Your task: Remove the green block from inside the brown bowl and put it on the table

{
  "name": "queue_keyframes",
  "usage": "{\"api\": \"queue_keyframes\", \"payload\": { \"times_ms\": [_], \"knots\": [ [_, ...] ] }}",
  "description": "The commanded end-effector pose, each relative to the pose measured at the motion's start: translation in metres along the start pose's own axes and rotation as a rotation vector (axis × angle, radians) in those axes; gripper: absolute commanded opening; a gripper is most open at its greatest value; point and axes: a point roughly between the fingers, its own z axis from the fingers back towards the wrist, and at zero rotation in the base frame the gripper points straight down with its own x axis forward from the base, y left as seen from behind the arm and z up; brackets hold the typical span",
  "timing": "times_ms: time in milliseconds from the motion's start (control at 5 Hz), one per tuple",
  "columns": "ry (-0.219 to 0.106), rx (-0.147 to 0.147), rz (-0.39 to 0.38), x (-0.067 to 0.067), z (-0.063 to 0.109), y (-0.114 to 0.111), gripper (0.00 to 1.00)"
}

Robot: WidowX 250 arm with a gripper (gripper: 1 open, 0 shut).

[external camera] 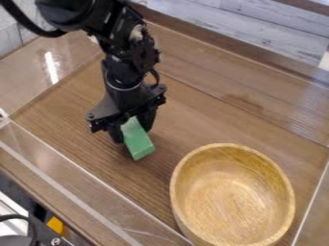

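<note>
I had the fingers clamped on the green block, low over the surface, left of the empty brown bowl. I judged best: seat its bottom end flat, then release and lift straight up.

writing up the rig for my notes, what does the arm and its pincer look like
The arm is all black, built of chunky rounded segments with a glossy sheen, and black cables loop along its upper part. It narrows to a cylindrical wrist above a wide black bracket. The pincer is also black, with short blocky fingers. No markings or labels can be made out.
</note>
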Motion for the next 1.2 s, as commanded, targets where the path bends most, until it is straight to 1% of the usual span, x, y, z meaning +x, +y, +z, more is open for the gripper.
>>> {"api": "queue_keyframes", "payload": {
  "times_ms": [0,400,800,1000],
  "knots": [
    [-0.032,-0.022,-0.001,0.0074,0.0055,-0.0103,0.0],
    [-0.039,-0.009,0.006,0.01,0.0031,-0.0143,0.0],
    [-0.039,0.002,0.012,0.0116,0.0023,-0.0182,0.0],
    [-0.035,0.013,0.015,0.011,0.0052,-0.0174,1.0]
  ]
}}
